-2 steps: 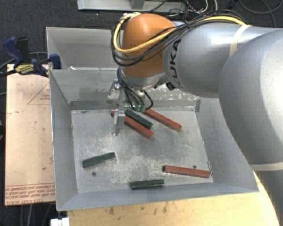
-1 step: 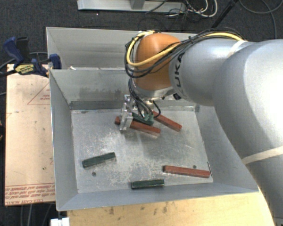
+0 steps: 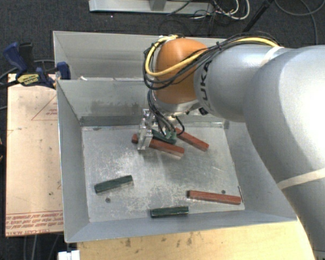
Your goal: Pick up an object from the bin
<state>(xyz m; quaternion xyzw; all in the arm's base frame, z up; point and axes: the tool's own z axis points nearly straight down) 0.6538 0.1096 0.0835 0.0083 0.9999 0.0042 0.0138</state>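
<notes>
Bin: grey metal bin (image 3: 70,161) with sloping walls and a flat, scuffed floor; six small bars lie loose on it, a dark green one crossed over the reddish-brown bars by the claw.

Arm: silver arm (image 3: 244,91) enters from the right, its orange cover (image 3: 176,69) and yellow-and-black cables (image 3: 150,64) over the rear middle of the bin.

Claw position: gripper (image 3: 145,137) is low over the rear-centre floor, just in front of the back wall.

Claw state: cannot tell — the metal tip is seen from above and partly under the wrist, so whether it is spread or pressed together is not readable.

Task's thing: reddish-brown bar (image 3: 170,148), flat on the floor and angled down to the right; its left end lies directly beneath the claw, and the rest runs out to the claw's right.

Contact: claw and bar overlap in this view; whether the bar is pinched cannot be told.

Neighbour: second reddish-brown bar (image 3: 195,141), just right of the first and roughly parallel to it.

Front right: long reddish-brown bar (image 3: 214,197), well apart from the claw.

Front left: dark green bar (image 3: 114,184), lying alone.

Front edge: second dark green bar (image 3: 169,212), at the foot of the near wall.
</notes>
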